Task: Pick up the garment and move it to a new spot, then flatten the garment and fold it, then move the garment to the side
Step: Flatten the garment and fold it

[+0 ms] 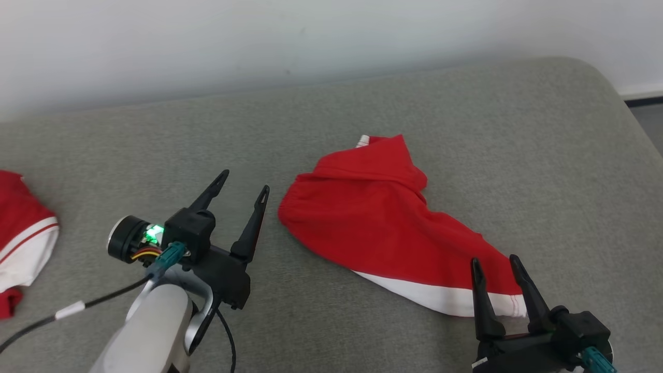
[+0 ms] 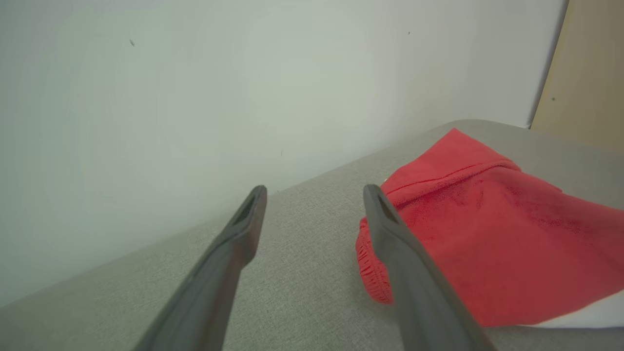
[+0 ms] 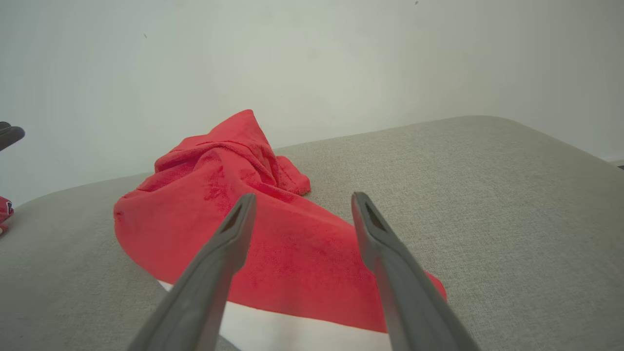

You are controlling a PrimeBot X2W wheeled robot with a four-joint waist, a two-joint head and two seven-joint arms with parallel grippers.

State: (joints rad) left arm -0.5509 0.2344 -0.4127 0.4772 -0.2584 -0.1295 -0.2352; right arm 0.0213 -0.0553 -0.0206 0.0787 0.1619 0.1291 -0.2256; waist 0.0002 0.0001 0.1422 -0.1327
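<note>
The crumpled red fabric garment with a white band lies on the grey upholstered surface, between the two grippers. The left gripper stands just beside its rounded left edge, apart from it, with fingers spread wide and empty. The right gripper is at the near right end, fingers also wide apart, over the white hem; whether they touch it I cannot tell. The garment's long axis runs from far left to near right. Its far part is bunched in folds, and the white band follows the near edge.
</note>
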